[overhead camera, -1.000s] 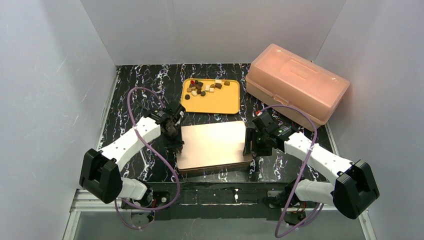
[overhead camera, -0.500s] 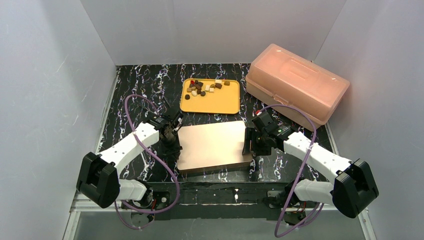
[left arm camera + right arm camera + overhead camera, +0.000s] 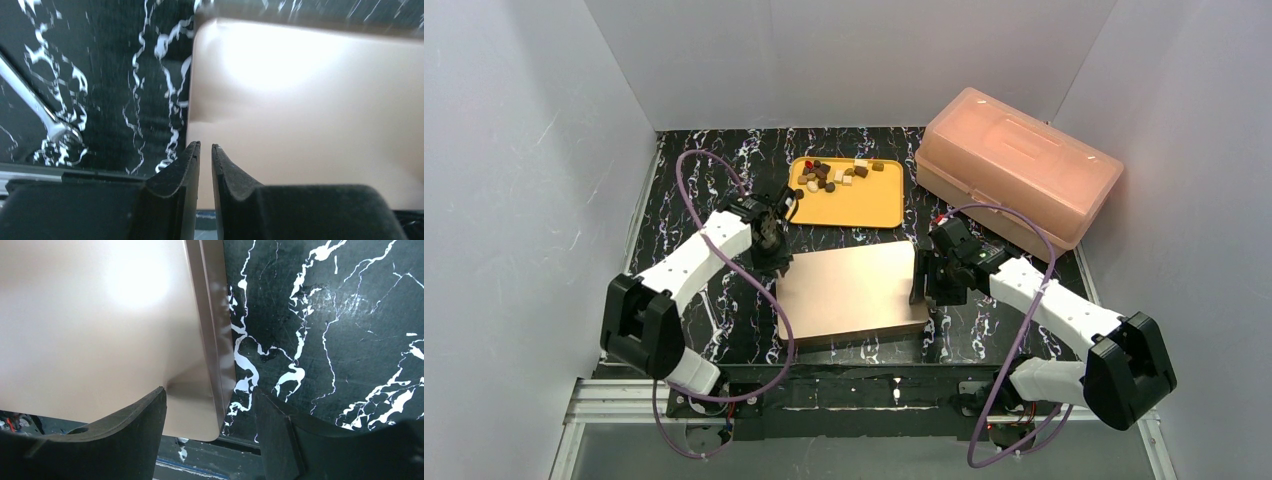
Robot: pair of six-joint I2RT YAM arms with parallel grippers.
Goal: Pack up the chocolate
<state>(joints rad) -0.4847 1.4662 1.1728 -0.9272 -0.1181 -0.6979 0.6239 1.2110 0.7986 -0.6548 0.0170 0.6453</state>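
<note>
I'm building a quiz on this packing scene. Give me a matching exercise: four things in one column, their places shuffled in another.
1 chocolate
2 rose-gold tin
3 pink box
4 right gripper

A far right of the table
B astride the tin's right edge
C on the yellow tray
D centre, nearer than the tray

Pairs: 1-C, 2-D, 3-A, 4-B

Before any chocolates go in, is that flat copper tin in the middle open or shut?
Shut. The copper tin shows only an unbroken flat top; the right gripper straddles its edge, jaws open.
</note>
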